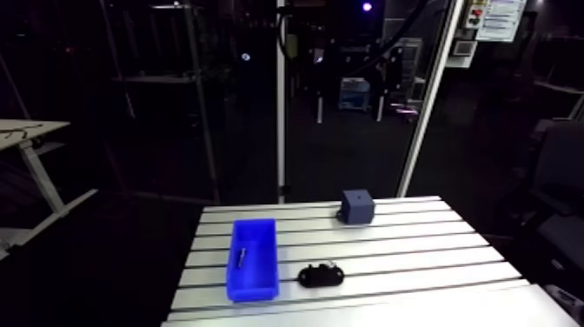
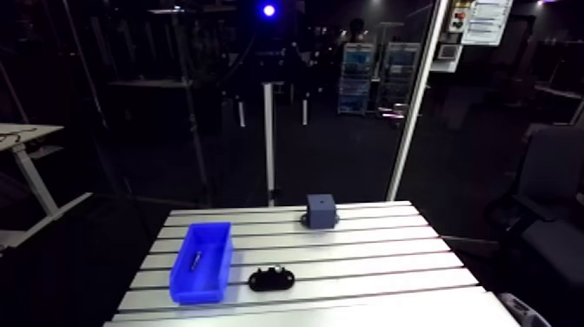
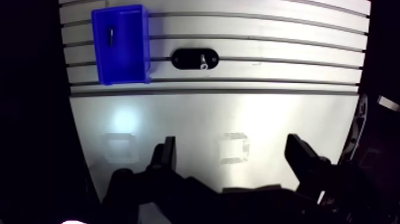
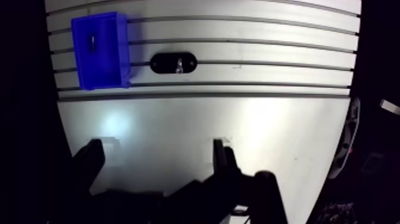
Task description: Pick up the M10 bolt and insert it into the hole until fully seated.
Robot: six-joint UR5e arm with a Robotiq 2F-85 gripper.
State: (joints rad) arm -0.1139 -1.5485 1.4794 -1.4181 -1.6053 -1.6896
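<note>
Bolt (image 1: 241, 256): one, small and metal, lying loose on the floor of a blue bin (image 1: 252, 291), lengthwise along the bin. The bin is open-topped and rectangular, the only one, and stands on the bench (image 1: 417, 252) with its long side across the slots. Just beside it, not touching, lies one black oval plate (image 1: 321, 276) flat on the bench. In the wrist view a small metal glint shows near the plate's middle; whether that is the hole I cannot tell. Well apart from both, near the far edge, stands one dark blue-grey cube (image 1: 357, 207). Any marking on these things is too small to read.

The bench is pale aluminium. Its far part carries parallel slots running side to side; its near part is a smooth sheet that catches soft patches of light. Around it the surroundings are dark.

The tool (image 3: 232, 143) hangs over the smooth sheet, well short of the bin and plate, its two dark fingers (image 3: 166, 158) spread wide with only bare bench between them.
</note>
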